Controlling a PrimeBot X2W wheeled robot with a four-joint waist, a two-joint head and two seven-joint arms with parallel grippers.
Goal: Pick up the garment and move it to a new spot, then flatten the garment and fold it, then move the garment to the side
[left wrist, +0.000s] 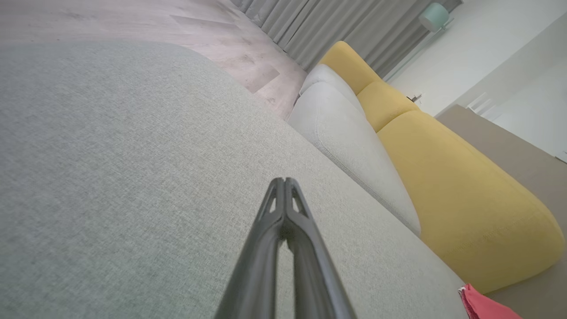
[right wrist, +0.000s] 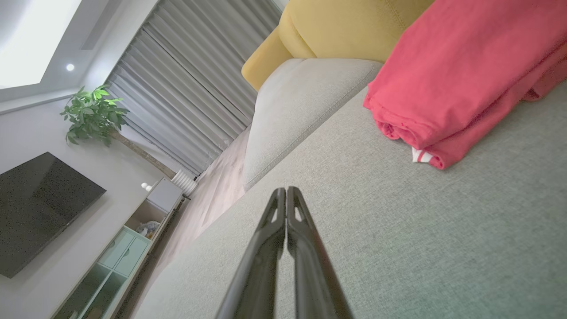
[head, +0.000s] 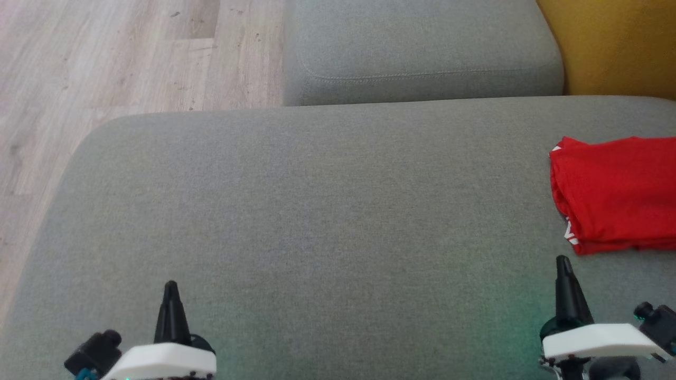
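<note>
**Two shut jaws, one folded garment off to the right**

Both arms sit low at the near edge of the grey cushion [head: 317,211], well apart. The left arm [head: 163,361] is at the near left and the right arm [head: 597,338] at the near right, each with its dark fingers pointing forward over the fabric. Left jaws and right jaws are both pressed tip to tip, with nothing between them.

The garment [head: 615,195] lies on the cushion's right side as a thick red stack of folded layers. It is just ahead of the right jaws and a little to their outside, and they are not touching it.

It looks like a light, limp knit — soft, not fragile, with little to slip on against the woven cushion. Lifted by a single layer, it would probably sag and come unfolded. The safer hold is likely the rounded folded edge facing the arm, near the bit of white trim, pinching through every layer — or one arm at each end. Folded and set aside as it is, the job appears close to finished.
</note>
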